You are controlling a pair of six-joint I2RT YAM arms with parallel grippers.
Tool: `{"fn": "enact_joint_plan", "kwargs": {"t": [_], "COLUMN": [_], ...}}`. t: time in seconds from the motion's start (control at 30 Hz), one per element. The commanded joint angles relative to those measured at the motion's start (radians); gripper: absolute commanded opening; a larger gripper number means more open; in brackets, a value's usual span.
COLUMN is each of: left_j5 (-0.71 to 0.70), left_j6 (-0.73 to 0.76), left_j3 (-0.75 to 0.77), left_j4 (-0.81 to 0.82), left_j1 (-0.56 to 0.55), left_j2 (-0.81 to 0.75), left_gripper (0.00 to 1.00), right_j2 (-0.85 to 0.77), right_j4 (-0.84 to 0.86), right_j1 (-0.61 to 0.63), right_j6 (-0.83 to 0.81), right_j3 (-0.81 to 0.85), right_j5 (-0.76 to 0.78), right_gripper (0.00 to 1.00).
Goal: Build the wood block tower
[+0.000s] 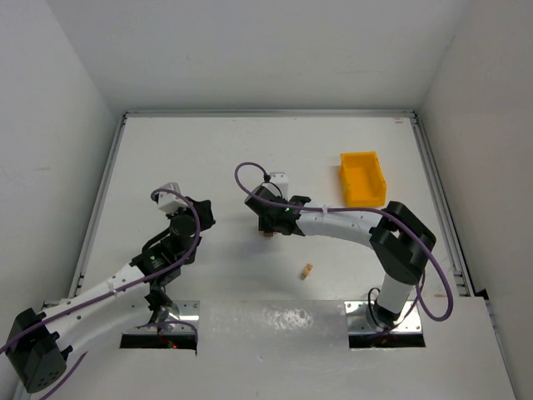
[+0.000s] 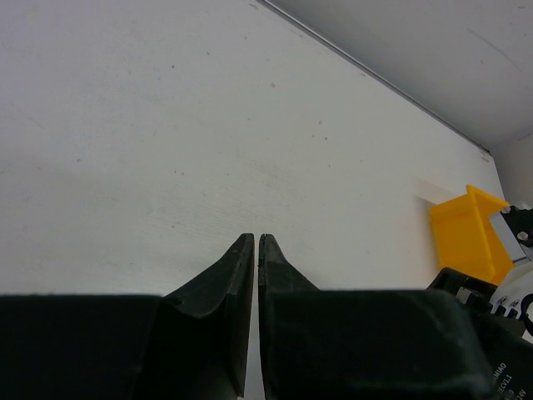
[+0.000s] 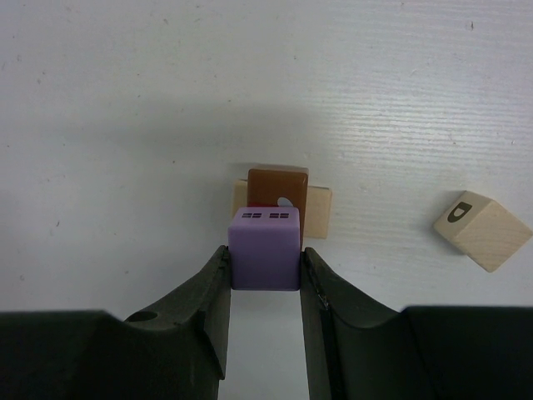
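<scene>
Top: right gripper (image 1: 269,230) at mid-table, loose tan cube (image 1: 307,271) toward the near edge, yellow bin (image 1: 363,177) by the right edge.
Left wrist: left gripper (image 2: 256,242) all but closed, empty.
Right wrist: purple cube (image 3: 265,248) clamped over brown cube (image 3: 277,185), which sits on tan base cube (image 3: 321,212).

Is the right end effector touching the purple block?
Touching. The right wrist view shows the right end effector pressed against both sides of the purple block, with no gap.
</scene>
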Motion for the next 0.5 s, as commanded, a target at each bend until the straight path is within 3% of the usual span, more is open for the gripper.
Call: {"fn": "enact_joint_plan", "kwargs": {"t": [0.0, 0.47], "left_j5": [0.002, 0.005], "left_j6": [0.002, 0.005], "left_j3": [-0.004, -0.004], "left_j4": [0.044, 0.045], "left_j1": [-0.010, -0.010], "left_j2": [-0.003, -0.007], "left_gripper": [0.05, 0.05], "right_j2": [0.003, 0.003], "right_j4": [0.008, 0.010], "right_j1": [0.011, 0.011], "right_j6": [0.022, 0.019], "right_j3": [0.034, 0.032], "right_j5": [0.024, 0.027], "right_gripper": [0.32, 0.38]}}
